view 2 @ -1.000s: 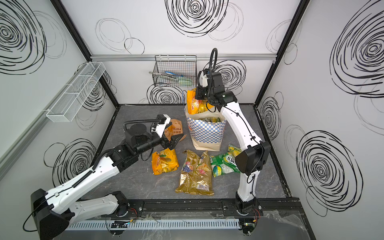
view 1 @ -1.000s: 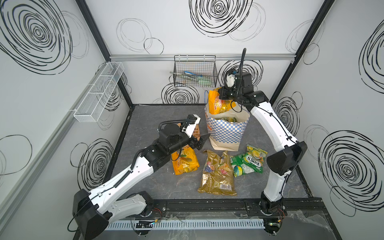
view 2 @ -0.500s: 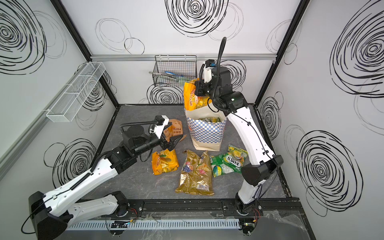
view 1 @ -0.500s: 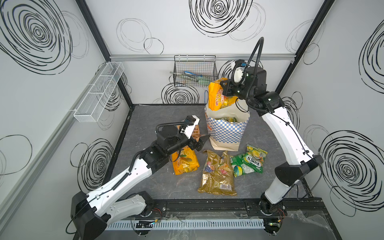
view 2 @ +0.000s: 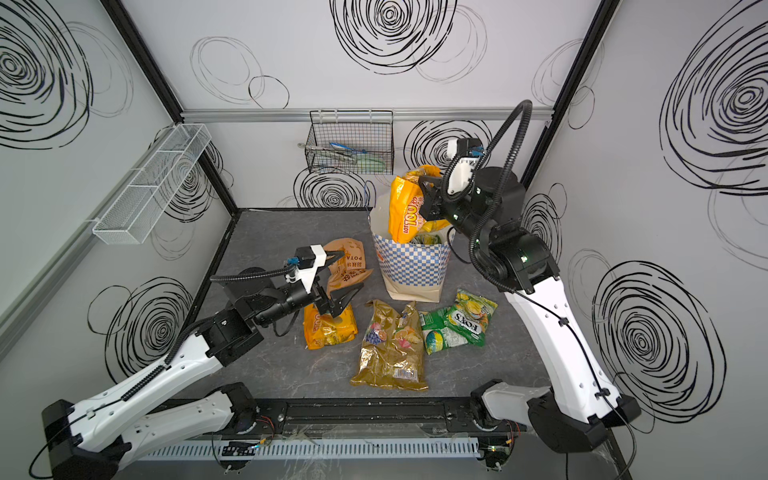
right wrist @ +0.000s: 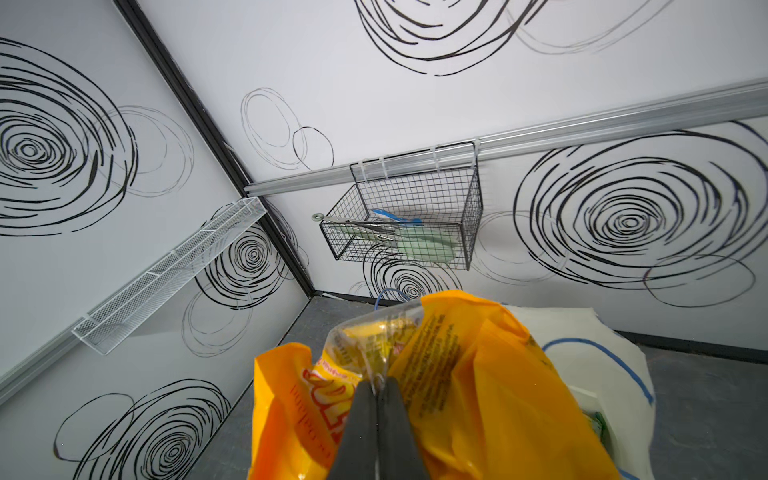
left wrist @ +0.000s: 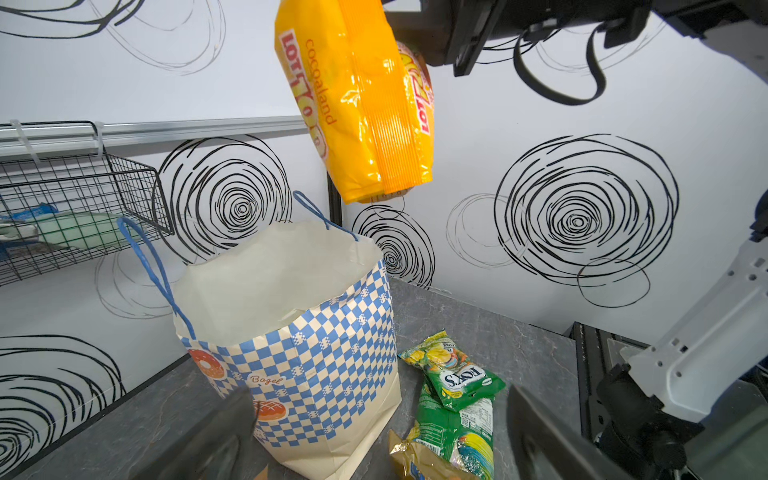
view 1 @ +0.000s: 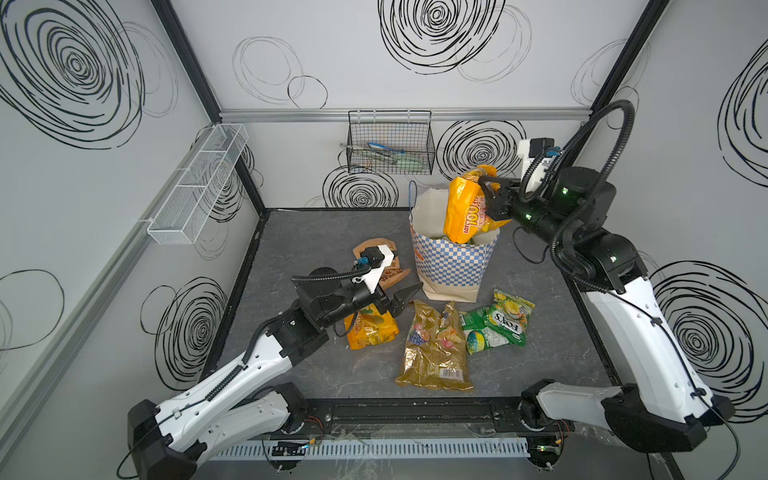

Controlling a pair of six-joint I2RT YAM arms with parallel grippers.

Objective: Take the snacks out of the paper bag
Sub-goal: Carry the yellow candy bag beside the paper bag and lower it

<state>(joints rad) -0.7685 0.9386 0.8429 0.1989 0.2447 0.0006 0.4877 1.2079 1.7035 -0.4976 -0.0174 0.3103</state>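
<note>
The grey bench carries everything; the paper bag stands upright near its back edge, a little toward the right edge, mouth open and blue cord handles up; something green shows inside the mouth in a top view. The large gold packet lies flat near the middle of the front edge, its top end close to the foot of the bag. An orange-yellow packet hangs over the bag's mouth; in the left wrist view its lower end is clear above the rim. Two green Fox's bags lie overlapped just in front of the bag toward the right edge, touching the gold packet's side. A second orange-yellow packet lies flat on the gold packet's other side, toward the left edge, partly under the left arm's wrist. The tan-orange potato bag lies beside the paper bag on the side toward the left edge, partly hidden by the wrist camera. The right end effector is pinched tight on the crumpled top of the hanging packet; the left end effector is spread wide and empty, low over the bench between the flat orange-yellow packet and the foot of the bag.
</note>
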